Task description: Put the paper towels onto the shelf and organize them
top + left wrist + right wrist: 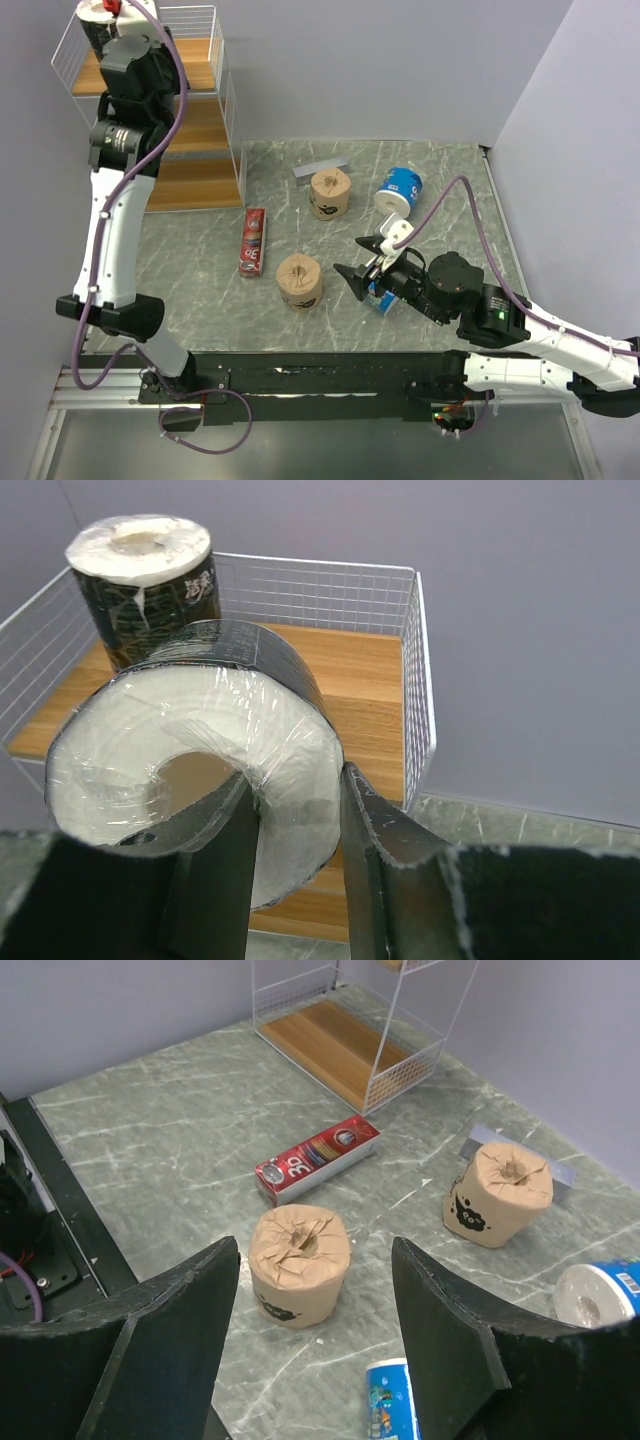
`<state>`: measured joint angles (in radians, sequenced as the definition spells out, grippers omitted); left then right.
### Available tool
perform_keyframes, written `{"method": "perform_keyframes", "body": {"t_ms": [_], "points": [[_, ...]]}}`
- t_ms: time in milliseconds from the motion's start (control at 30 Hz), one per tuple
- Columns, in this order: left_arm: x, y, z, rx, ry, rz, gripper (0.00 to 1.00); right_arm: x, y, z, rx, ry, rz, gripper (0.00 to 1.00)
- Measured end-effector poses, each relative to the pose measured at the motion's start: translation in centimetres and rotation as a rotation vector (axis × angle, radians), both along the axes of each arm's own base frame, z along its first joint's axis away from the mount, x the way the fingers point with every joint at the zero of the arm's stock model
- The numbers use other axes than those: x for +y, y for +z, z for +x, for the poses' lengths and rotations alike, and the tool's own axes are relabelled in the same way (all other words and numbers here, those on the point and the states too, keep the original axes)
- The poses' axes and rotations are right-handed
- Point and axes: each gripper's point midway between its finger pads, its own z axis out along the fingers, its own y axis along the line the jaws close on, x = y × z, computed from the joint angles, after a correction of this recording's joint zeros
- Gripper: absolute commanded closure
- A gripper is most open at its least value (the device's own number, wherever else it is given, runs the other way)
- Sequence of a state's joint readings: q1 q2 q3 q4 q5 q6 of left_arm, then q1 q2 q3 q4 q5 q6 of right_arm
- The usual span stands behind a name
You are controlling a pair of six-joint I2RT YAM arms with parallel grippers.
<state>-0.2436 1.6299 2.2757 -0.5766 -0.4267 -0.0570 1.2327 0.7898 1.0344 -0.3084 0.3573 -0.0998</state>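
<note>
The shelf (200, 125) lies beneath and ahead of the left end effector (297, 825), whose top board is ringed by a wire rim. The bench (200, 290) lies under the right end effector (352, 257), which is released, its jaws spread wide and nothing held between them.

The left end effector is clenched on a black roll (200, 750): the roll's wall appears to be pinched, one finger in the core and one outside. This roll is carried over the top board with its flat end turned towards the wrist. A second black roll (145, 575) stands upright ahead and to the left, in the far corner.

Just ahead of the right end effector a tan roll (298, 1270) stands upright; another tan roll (497, 1192) is seen further ahead to the right. One blue-and-white roll (392, 1400) lies directly below, the other (595, 1295) out to the right. A red box (318, 1158) lies beyond the near tan roll.

If the held roll is let go on its curved side, it may well run along the board or knock the standing roll over. A thin pinch on soft paper could also slip, and the wire rim could be caught on descent.
</note>
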Motion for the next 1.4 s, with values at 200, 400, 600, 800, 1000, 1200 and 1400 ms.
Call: {"method": "perform_keyframes", "body": {"t_ms": [200, 400, 600, 800, 1000, 1200, 1400], "points": [[-0.3, -1.1, 2.4, 0.01, -0.02, 0.021, 0.62, -0.1, 0.7, 0.0, -0.006, -0.001, 0.011, 0.3], [0.7, -0.9, 4.5, -0.012, -0.023, 0.019, 0.59, -0.2, 0.6, 0.0, -0.005, -0.001, 0.008, 0.3], [1.6, -1.2, 6.2, -0.026, -0.055, -0.001, 0.55, -0.2, 0.6, 0.1, -0.008, -0.006, 0.005, 0.3], [1.9, 0.2, 6.8, -0.083, -0.082, -0.007, 0.4, -0.3, 0.6, 0.3, -0.016, -0.017, -0.003, 0.3], [1.3, 2.2, 6.7, -0.159, -0.116, -0.006, 0.35, -0.2, 0.5, 0.4, -0.018, -0.018, -0.013, 0.3], [1.2, 3.2, 7.0, -0.196, -0.124, -0.003, 0.29, -0.2, 0.4, 0.4, -0.019, -0.024, -0.014, 0.3], [1.6, 4.1, 6.8, -0.228, -0.116, 0.002, 0.28, -0.3, 0.4, 0.5, -0.018, -0.025, -0.013, 0.3]]}}
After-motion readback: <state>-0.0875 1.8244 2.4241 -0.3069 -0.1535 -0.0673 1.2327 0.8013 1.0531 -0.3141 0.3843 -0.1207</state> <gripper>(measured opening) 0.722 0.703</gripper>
